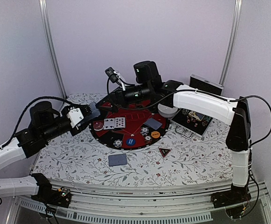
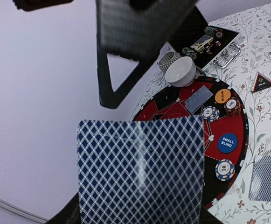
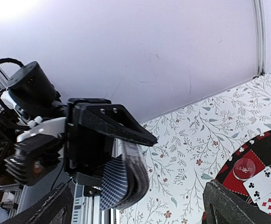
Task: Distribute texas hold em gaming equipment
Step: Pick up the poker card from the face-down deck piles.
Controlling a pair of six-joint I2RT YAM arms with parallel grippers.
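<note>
Deck of blue diamond-backed playing cards, slightly fanned, gripped between the left fingers above the left side of the table, just off the round red-and-black mat; right fingers spread wide, holding nothing, poised close over that deck. On the mat: two face-up cards; one face-down card; blue disc; orange disc; clear red disc; striped-edge chips scattered near the discs. On the floral table, apart from the mat: loose card, back up, and black-red triangular marker. To the right of the mat, white bowl just beside open silver-edged case with more chips inside.
</note>
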